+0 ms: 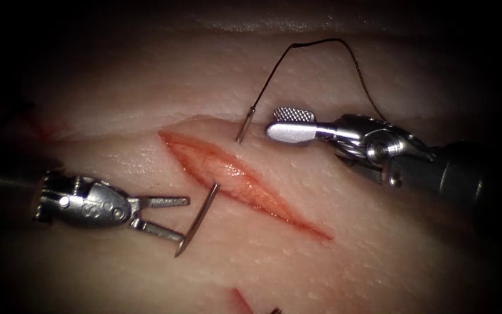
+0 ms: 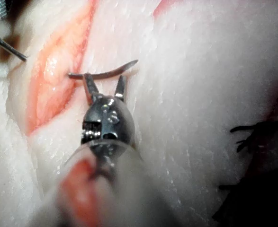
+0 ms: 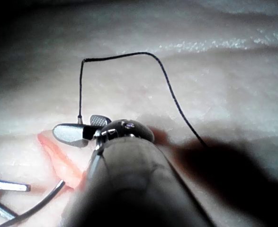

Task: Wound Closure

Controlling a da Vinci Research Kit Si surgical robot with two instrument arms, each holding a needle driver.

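The curved needle point(image 1: 197, 220) sits in the tissue point(image 1: 379, 244) across the cut point(image 1: 245, 177). Its pointed part sticks out on the left side of the cut, and its tail end point(image 1: 244, 129) stands out on the right side. My left tool point(image 1: 185, 219) is open, with both jaws to the left of the exposed pointed part point(image 2: 105, 73), holding nothing. My right tool point(image 1: 272, 122) is open just right of the tail end, also holding nothing. Black thread point(image 1: 321, 40) arcs up from the tail end and drops behind the right tool. The same thread point(image 3: 129, 56) loops above the right jaws point(image 3: 77, 126).
Red fluid marks the tissue at far left point(image 1: 47, 125) and at the lower edge point(image 1: 239, 299). Dark cut ends of thread point(image 2: 252, 132) lie on the tissue. The left tool's jaws point(image 3: 1, 194) and the needle point(image 3: 39, 205) appear in the right wrist view.
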